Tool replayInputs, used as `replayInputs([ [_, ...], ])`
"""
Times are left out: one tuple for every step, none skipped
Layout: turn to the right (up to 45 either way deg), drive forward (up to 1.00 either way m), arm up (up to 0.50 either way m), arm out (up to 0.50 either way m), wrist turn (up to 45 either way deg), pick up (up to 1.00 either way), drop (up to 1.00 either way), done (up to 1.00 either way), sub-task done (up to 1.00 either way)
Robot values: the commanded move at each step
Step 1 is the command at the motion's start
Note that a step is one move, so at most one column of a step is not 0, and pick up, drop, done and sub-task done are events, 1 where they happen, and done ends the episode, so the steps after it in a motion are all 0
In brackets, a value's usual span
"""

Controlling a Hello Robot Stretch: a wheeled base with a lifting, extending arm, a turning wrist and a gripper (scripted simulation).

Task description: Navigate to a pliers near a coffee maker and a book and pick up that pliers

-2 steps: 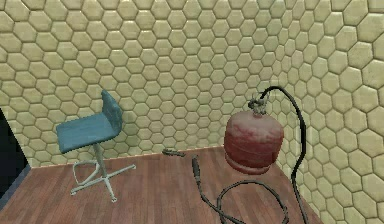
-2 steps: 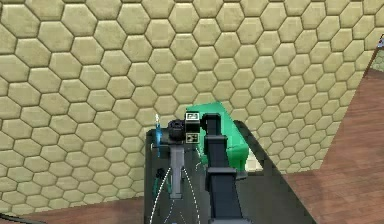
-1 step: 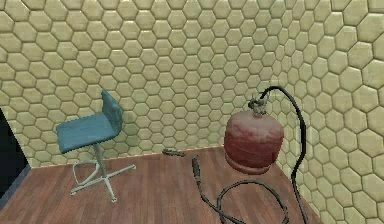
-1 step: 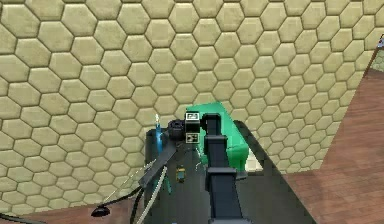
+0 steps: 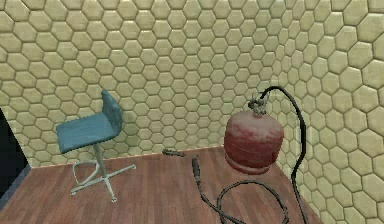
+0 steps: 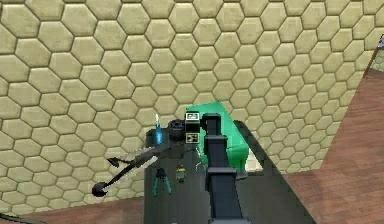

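Two small things lay on the dark, flat tabletop (image 6: 275, 192), just in front of the bright green block (image 6: 228, 135) I used as my marker. One was a small dark object (image 6: 180, 175) on the near side of the green block, close against the dark square arm bar (image 6: 215, 175). The other was a small teal-handled item (image 6: 158, 181), a little further from the block on that same near side. The first had no shape I could read, but the second had the shape of pliers. I judged that the second was the pliers, but I could not make out a coffee maker or a book beside the block.

The gripper (image 6: 112, 170) reached out to the left, away from the green block, its thin fingers (image 6: 130, 160) slanting away from the block over the table edge. The fingers were spread open and held nothing.

Ahead of the base stood a blue swivel chair on a chrome star foot (image 5: 92, 135) and a red gas cylinder with a black hose (image 5: 252, 140), none of it part of the job.

I read this as the driving done and the reach in hand. The next move called for bringing the gripper back toward the green block and lining it up over the pliers before lowering.
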Motion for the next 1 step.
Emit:
replayInputs([
  [0.0,0.0,0.0,0.0,45.0,0.0,0.0,0.0,0.0],
])
